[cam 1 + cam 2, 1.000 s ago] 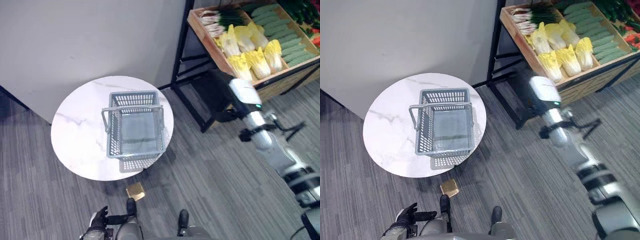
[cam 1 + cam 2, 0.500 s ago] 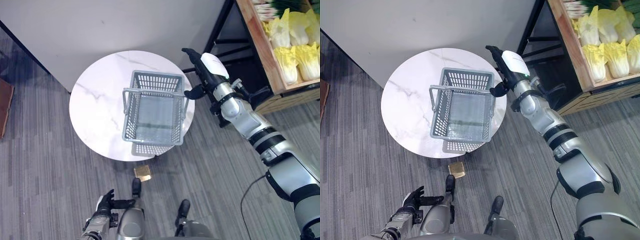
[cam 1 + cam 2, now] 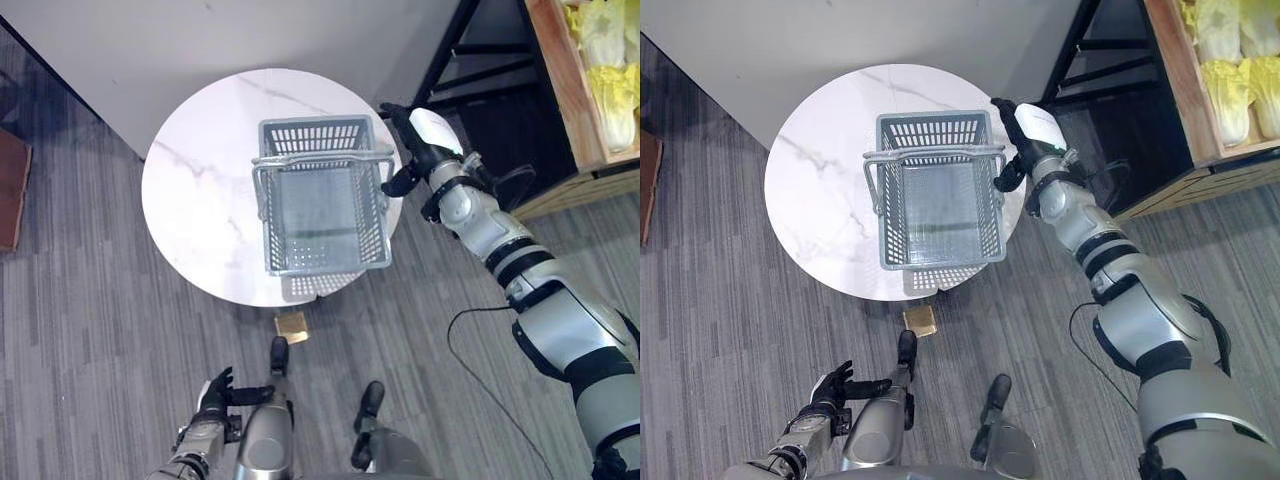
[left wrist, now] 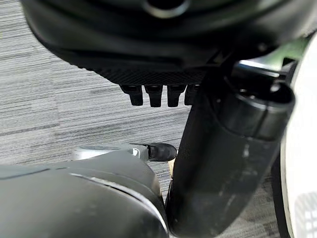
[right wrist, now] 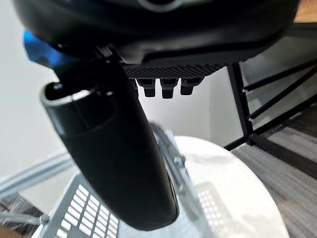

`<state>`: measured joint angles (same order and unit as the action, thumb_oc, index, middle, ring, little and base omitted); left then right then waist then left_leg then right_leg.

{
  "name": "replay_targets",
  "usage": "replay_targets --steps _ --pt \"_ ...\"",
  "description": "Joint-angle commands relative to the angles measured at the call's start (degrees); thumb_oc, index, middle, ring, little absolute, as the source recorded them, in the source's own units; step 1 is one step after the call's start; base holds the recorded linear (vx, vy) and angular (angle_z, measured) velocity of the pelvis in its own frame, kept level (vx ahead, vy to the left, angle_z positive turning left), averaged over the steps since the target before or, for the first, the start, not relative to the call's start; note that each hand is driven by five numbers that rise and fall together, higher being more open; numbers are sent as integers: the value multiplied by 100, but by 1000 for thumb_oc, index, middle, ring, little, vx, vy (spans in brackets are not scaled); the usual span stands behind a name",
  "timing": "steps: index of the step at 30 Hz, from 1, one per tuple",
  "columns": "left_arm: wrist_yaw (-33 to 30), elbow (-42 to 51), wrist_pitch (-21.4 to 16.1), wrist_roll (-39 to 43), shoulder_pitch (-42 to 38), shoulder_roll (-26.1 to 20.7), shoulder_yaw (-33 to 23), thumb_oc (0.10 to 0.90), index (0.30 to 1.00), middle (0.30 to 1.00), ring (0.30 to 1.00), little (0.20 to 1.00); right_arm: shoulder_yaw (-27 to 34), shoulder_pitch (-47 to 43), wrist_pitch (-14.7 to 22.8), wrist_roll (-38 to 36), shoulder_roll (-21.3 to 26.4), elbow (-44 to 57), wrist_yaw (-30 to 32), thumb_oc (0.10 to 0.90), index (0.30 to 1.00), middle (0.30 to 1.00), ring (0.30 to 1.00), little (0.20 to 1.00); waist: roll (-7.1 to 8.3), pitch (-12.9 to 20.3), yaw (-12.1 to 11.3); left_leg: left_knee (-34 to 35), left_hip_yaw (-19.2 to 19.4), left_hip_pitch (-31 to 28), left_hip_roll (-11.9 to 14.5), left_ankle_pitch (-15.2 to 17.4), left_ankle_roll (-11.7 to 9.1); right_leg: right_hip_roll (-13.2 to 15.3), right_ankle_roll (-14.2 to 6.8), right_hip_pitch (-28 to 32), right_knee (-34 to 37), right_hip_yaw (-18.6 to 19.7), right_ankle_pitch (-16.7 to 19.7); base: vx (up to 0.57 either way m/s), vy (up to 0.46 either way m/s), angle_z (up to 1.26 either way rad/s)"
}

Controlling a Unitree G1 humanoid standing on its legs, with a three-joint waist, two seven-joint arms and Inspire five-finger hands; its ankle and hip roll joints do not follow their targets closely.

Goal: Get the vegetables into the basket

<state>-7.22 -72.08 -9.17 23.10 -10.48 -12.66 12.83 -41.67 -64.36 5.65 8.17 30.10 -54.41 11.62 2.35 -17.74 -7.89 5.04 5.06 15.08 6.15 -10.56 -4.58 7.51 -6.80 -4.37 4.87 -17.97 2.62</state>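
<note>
1. Your basket (image 3: 322,205) stands empty on the right side of the table (image 3: 200,200), mouth up, so it's ready for loading.
2. Your right hand (image 3: 415,150) sits just beside the basket's right rim, fingers straight, holding nothing.
3. The cabbages (image 3: 1230,60) lie in the crate (image 3: 1175,80), well apart from that hand.
4. Your left hand (image 3: 215,392) hangs low, fingers relaxed.

Pretty sleek build honestly: the right arm is chunky silver-grey segments split by black ring bands, ending in a dark right hand (image 3: 415,150) with a white plate on its back. The dark left hand (image 3: 830,385) has a white plate too.
</note>
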Motion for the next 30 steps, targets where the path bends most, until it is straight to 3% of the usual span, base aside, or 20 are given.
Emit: replay_targets --steps 1,12,20,22,30 --pt "-201 -352 58 41 163 -138 341 900 1000 1000 1000 1000 -100 -917 217 -88 231 739 289 900 1000 1000 1000 1000 200 160 -31 -10 3 -373 258 269 -268 474 -372 -503 -181 383 591 45 12 1" --pt "-180 -398 89 -74 214 -189 309 900 1000 1000 1000 1000 -158 -956 262 -134 64 870 189 900 1000 1000 1000 1000 260 200 6 -21 44 -455 249 327 -248 491 -354 -494 -222 424 551 3 1 0" --pt "-206 -389 28 78 197 -250 390 900 1000 1000 1000 1000 -376 -1301 208 -42 -390 -219 223 900 1000 1000 1000 1000 248 146 -151 -12 -71 -354 232 270 -249 469 -349 -507 -184 348 579 -1 -1 1" --pt "-227 -400 9 52 134 -248 506 900 1000 1000 1000 1000 -382 -1369 206 -14 -452 -691 315 400 300 300 300 300 206 106 -243 -12 -134 -263 203 246 -241 478 -362 -555 -153 325 618 -10 7 9" --pt "-270 -366 -16 3 84 -179 681 900 1000 1000 1000 1000 -350 -1266 158 36 -532 -1083 329 400 300 300 300 300 140 118 -321 -18 -168 -220 156 252 -209 507 -377 -549 -110 319 649 1 3 4"
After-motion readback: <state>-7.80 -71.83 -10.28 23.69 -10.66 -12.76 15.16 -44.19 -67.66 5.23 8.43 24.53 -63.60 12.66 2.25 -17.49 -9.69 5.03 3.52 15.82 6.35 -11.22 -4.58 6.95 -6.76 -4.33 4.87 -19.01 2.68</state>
